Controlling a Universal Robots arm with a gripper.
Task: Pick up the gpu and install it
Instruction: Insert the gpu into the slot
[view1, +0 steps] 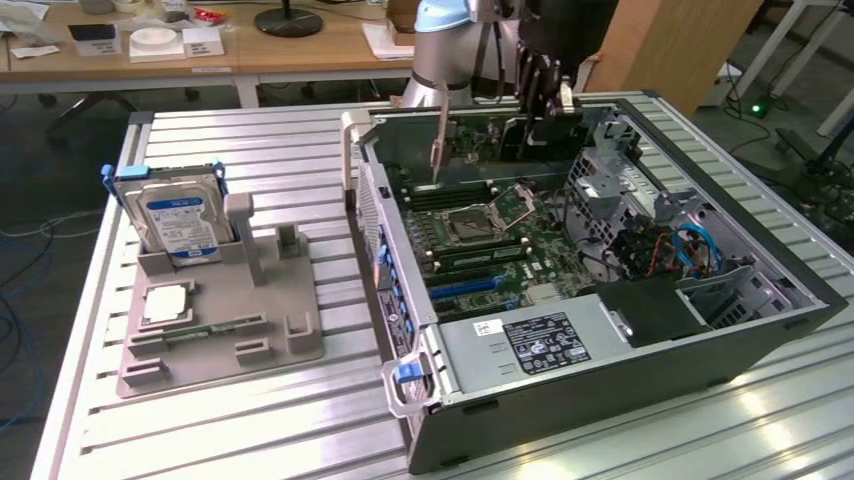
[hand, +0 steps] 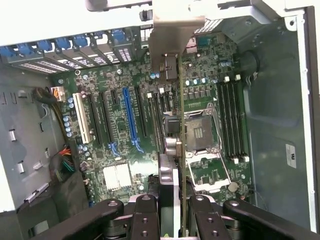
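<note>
My gripper is shut on the gpu and holds it on edge over the back of the open computer case. The card's silver end bracket hangs down at the exterior view's left end of the card. In the wrist view the gpu runs edge-on from my gripper out to its bracket, hovering above the motherboard. It hangs between the long blue expansion slot and the processor socket, clear of the board.
A silver hard drive with a blue-white label stands in a grey fixture at the exterior view's left, with a processor chip and a memory stick. The power supply and cables crowd the case's near side.
</note>
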